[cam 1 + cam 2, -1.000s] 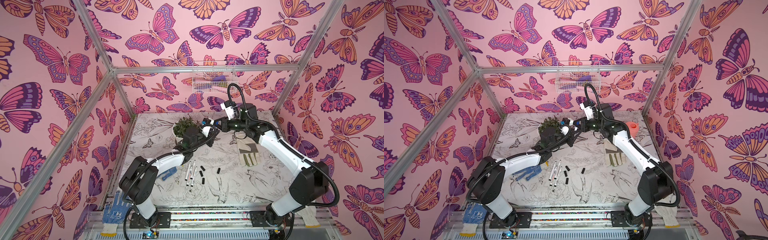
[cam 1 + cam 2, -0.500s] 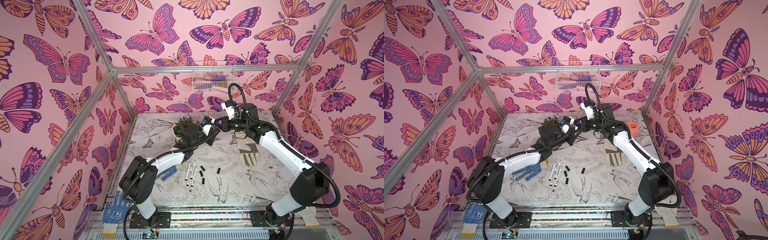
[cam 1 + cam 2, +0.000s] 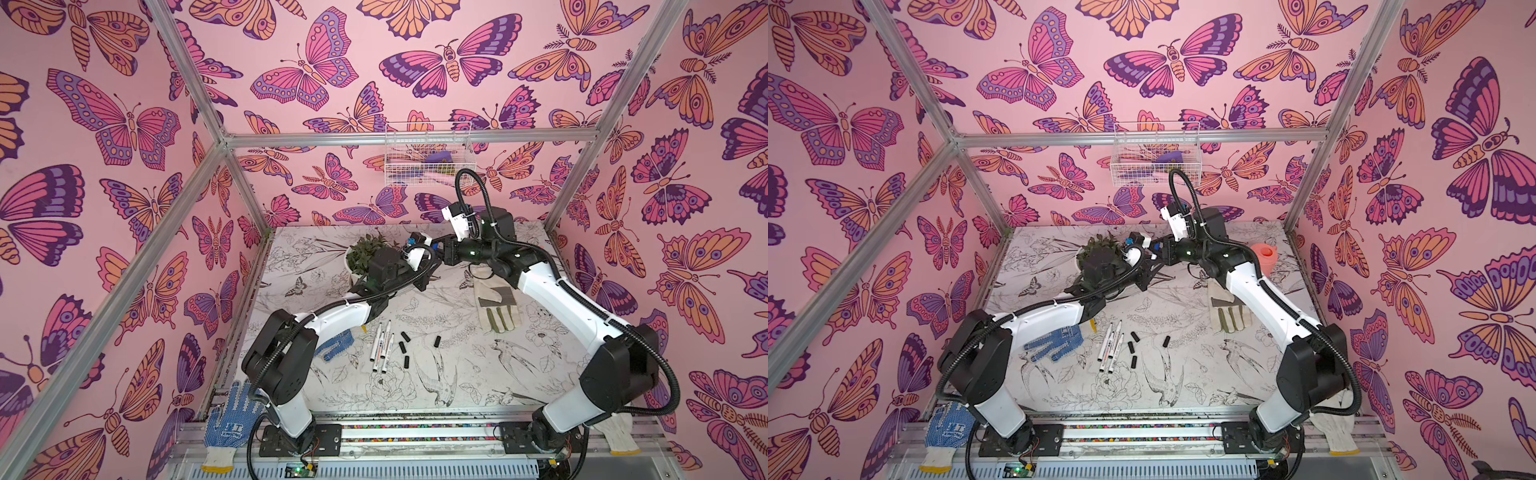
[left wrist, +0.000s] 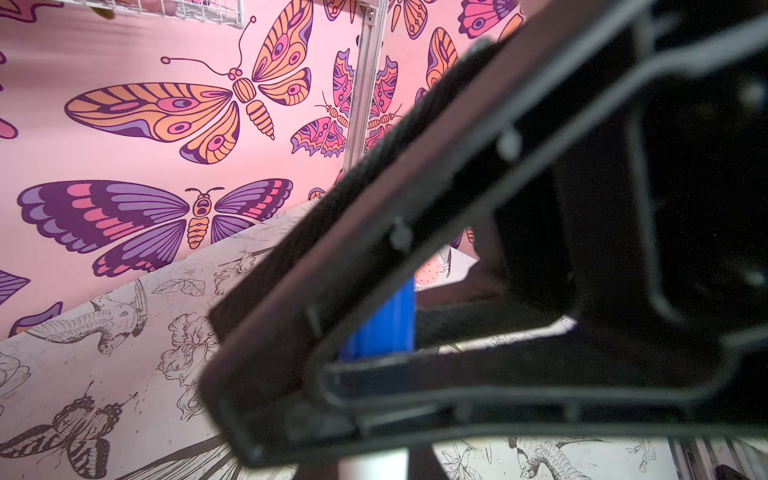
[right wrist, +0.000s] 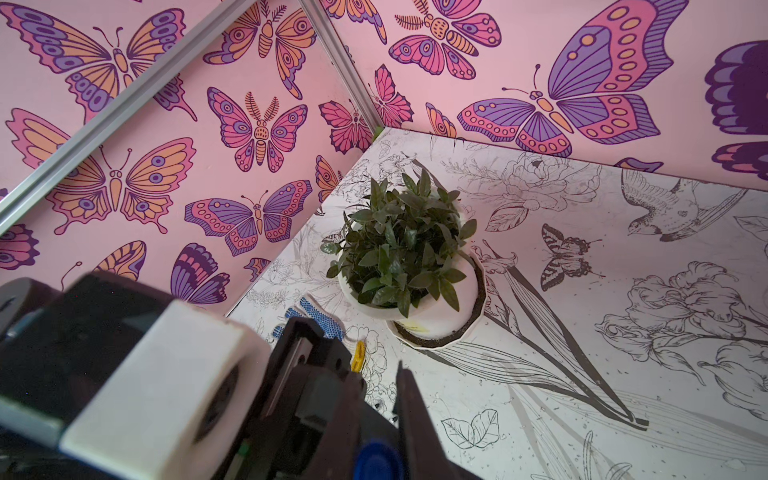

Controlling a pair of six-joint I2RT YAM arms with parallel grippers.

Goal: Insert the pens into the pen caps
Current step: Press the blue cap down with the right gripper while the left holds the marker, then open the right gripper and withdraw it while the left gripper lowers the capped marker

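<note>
Clamping the blue cap (image 4: 382, 320), right gripper (image 3: 438, 251) meets left gripper (image 3: 426, 270) clenched around a pen (image 4: 370, 465).

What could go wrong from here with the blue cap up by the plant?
The blue cap is pinched in mid-air; a misaligned push could pop it loose and drop it. That happens right beside the potted plant, so a wide swing might knock it over.

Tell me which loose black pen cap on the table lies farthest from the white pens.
The short black plastic cap lying alone toward the beige work glove; the other three black caps cluster beside the white-barrelled pens.
</note>
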